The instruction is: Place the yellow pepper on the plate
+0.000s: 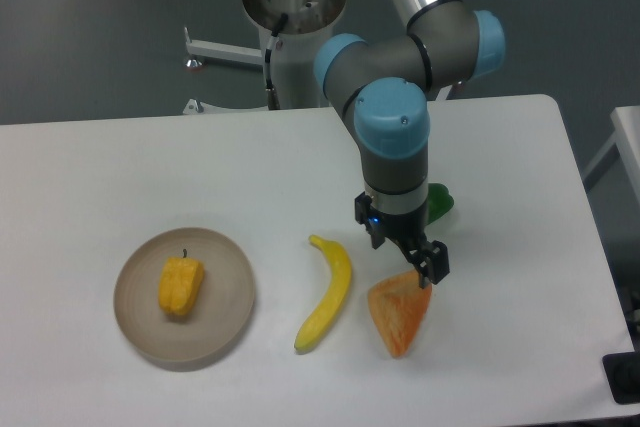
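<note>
The yellow pepper (181,286) lies on the beige plate (225,322) at the front left of the table, stem pointing back. Nothing touches it. My gripper (404,254) hangs far to the right of the plate, above the top edge of the orange wedge, pointing down. Its fingers are seen from above and hold nothing that I can see, and their gap is wide open.
A yellow banana (328,292) lies between the plate and the orange wedge (399,313). A green pepper (438,201) sits behind the gripper, mostly hidden by the arm. The table's right edge runs near x 590.
</note>
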Robot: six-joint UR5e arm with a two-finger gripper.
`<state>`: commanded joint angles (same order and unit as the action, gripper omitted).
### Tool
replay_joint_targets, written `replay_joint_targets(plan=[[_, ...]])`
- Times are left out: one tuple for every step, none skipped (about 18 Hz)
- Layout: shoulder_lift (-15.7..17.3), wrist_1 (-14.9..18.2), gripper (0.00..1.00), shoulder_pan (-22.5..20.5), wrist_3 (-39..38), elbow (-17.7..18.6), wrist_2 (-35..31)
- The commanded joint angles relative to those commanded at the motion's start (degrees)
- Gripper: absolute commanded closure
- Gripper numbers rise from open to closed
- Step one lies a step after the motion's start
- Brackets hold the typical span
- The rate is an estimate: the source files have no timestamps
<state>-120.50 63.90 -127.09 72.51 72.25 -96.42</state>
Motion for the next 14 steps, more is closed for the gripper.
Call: replay_joint_targets(plan=[[0.0, 0.0, 0.0, 0.0, 0.0, 0.0, 0.0], [-0.1, 0.0, 0.0, 0.1, 0.0, 0.0, 0.0], [-0.1, 0.0, 0.0, 0.2, -0.1, 0.0, -0.1], [-0.1, 0.0, 0.0, 0.3, -0.1, 0.0, -0.1], [-0.1, 0.0, 0.0, 0.3, -0.1, 0.0, -0.1], [-0.1, -0.1, 0.0, 0.3, -0.2, 0.0, -0.1], [-0.2, 0.0, 0.0, 0.4, -0.3, 0.0, -0.1], [-0.3, -0.1, 0.0, 0.4, -0.4, 0.0, -0.1], [-0.4, -0.5, 0.0, 0.4, -0.5, 0.1, -0.1], [-0.4, -1.0, 0.0, 0.4, -0.5, 0.3, -0.1], [-0.4, -1.1, 0.0, 0.6, -0.5, 0.3, -0.2], [-0.4, -1.1, 0.0, 0.6, -0.5, 0.3, -0.3], [-0.4, -1.1, 0.0, 0.7, -0.5, 0.3, -0.3], [-0.4, -1.1, 0.0, 0.7, -0.5, 0.2, -0.3]])
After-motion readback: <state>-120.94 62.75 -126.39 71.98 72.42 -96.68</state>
